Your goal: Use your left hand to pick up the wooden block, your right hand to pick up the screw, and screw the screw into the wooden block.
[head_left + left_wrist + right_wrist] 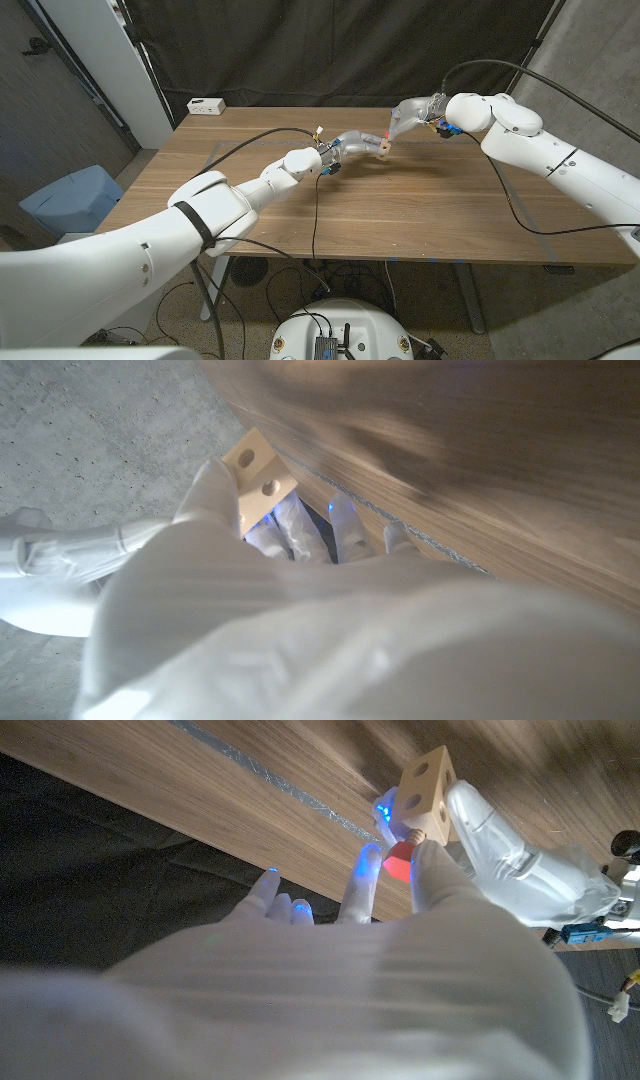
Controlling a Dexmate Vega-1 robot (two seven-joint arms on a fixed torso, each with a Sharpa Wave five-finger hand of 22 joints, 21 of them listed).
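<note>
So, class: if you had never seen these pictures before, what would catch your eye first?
The two white arms meeting above the middle of the wooden table. There the left hand holds up a small wooden block with round holes, and the right hand presses a red-headed screw against it.

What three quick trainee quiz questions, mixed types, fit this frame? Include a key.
1. True or false: the block lies on the table.
2. Which hand holds the block? A) left hand B) right hand C) neither
3. Fill in: the red screw, in the right hand's fingers, sits right at the ____.

Key: 1 false, it is held up above the table. 2 A. 3 block.
</note>
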